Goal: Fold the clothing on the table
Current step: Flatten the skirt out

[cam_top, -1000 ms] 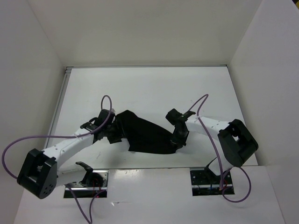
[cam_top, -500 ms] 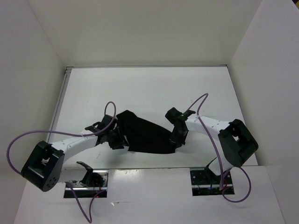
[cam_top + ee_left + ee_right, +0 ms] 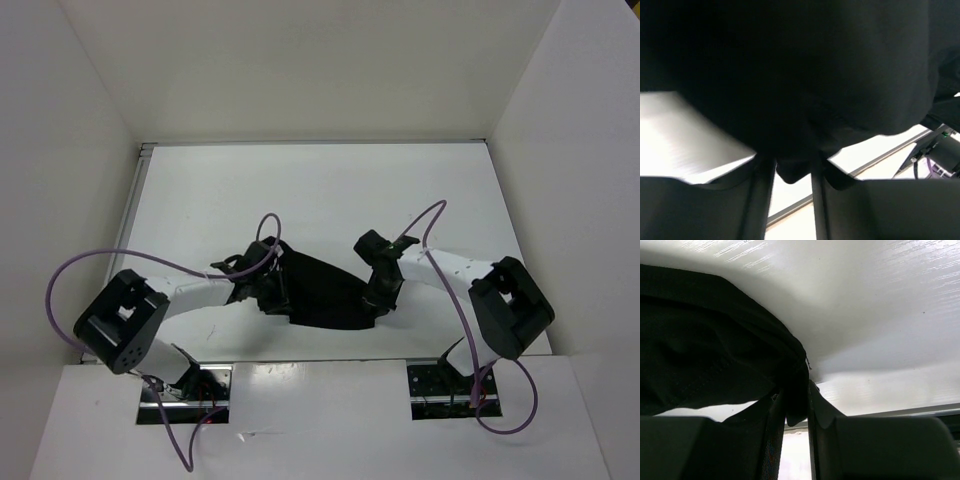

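The black clothing (image 3: 325, 295) lies bunched on the white table (image 3: 320, 190), between my two grippers near the front edge. My left gripper (image 3: 268, 288) is over the garment's left part, shut on a fold of it. In the left wrist view the clothing (image 3: 790, 75) fills the upper frame, and a tab of it sits pinched in the left gripper (image 3: 794, 169). My right gripper (image 3: 380, 297) is at the garment's right end. In the right wrist view the right gripper (image 3: 796, 407) is shut on an edge of the clothing (image 3: 705, 350), lifted slightly off the table (image 3: 880, 315).
White walls enclose the table on three sides. A thin metal rail (image 3: 128, 215) runs along the left edge. Purple cables (image 3: 100, 262) loop over both arms. The raised white ledge (image 3: 310, 400) with the arm bases lies just in front of the garment.
My left arm has swung to the right, hiding the garment's left edge, so the clothing now looks narrower. Its jaws have closed on the fabric. The right arm has hardly moved.
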`<state>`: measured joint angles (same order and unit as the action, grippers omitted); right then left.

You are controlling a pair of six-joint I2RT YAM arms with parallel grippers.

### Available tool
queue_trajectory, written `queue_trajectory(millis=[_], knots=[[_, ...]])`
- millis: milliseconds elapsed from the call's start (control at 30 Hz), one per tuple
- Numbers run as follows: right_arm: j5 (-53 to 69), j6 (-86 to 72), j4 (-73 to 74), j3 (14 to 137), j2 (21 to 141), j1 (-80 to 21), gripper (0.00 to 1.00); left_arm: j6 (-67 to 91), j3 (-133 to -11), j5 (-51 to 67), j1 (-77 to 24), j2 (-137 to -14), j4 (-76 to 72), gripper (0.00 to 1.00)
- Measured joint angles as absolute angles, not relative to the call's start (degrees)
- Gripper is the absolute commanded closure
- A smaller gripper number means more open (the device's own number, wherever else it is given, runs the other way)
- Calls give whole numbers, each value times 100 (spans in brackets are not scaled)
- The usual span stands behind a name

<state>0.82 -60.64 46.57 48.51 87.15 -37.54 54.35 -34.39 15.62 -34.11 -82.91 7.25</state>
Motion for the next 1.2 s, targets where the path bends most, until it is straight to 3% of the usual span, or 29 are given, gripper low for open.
queue_trajectory(millis=[67, 100, 333, 567, 700, 1133, 1200], knots=[[86, -6084, 4657, 4851, 8689, -3754, 73, 5422, -3548, 1553, -3553, -8508, 628, 86], [86, -6088, 4657, 4851, 8674, -3754, 73, 5424, -3603, 1581, -3599, -8628, 582, 100], [86, -6169, 4661, 4849, 8479, -3752, 73, 5417, -3905, 1396, -3719, -8691, 974, 100], [38, -6204, 4665, 4816, 8357, -3671, 100, 5422, -3848, 816, -3450, -6453, 2386, 100], [32, -6224, 4626, 4781, 8335, -3551, 100, 5564, -3489, 760, -3413, -5798, 2655, 100], [-119, -6359, 4641, 4744, 8097, -3387, 100, 5996, -3258, 648, -3422, -6139, 3065, 100], [-99, -6355, 4635, 4731, 8108, -3385, 100, 6020, -3258, 648, -3422, -6141, 3065, 86]])
